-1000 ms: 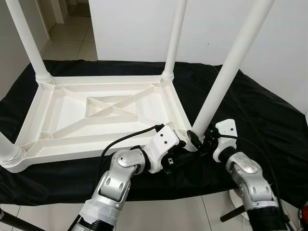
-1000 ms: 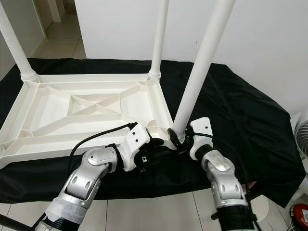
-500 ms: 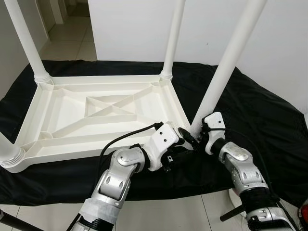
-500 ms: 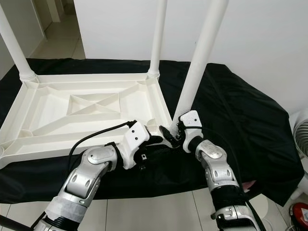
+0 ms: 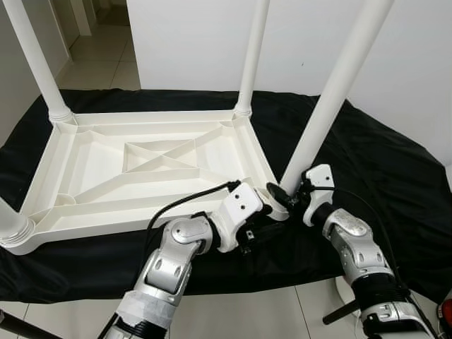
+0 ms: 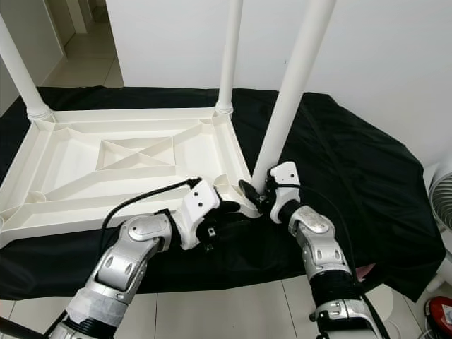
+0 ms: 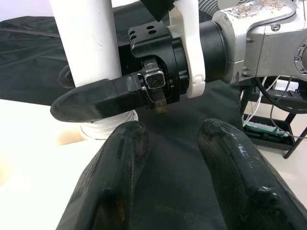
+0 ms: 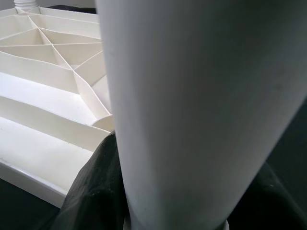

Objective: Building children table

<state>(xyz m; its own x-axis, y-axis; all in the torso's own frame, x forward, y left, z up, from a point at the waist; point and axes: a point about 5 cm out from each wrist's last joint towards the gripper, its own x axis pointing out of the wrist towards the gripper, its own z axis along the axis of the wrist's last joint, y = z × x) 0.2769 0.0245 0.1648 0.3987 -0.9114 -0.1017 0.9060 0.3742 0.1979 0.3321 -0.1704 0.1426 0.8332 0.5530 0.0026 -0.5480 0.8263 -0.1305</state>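
Here, left eye view: the upturned white plastic table top (image 5: 141, 166) lies on a surface draped in black cloth (image 5: 381, 162), ribbed underside up; legs stand in its two far corners and one in the near left corner. The fourth leg (image 5: 332, 92) stands tilted at the near right corner, with the right hand (image 5: 288, 198) clasped round its base. The left hand (image 5: 263, 217) rests just beside that corner.

Right eye view: same scene; the leg's foot (image 6: 260, 173) meets the corner socket.

Left wrist view: the left hand's fingers (image 7: 122, 177) are spread apart and hold nothing; beyond them one right finger (image 7: 96, 100) lies against the leg.

Right wrist view: the leg (image 8: 192, 110) sits between the dark fingers, the ribbed tray-like underside (image 8: 43, 72) beside it holding nothing.

Judgement: the hollow plastic leg is probably light, stiff and smooth, so slippery; gripping low, near the socket, should give best control.
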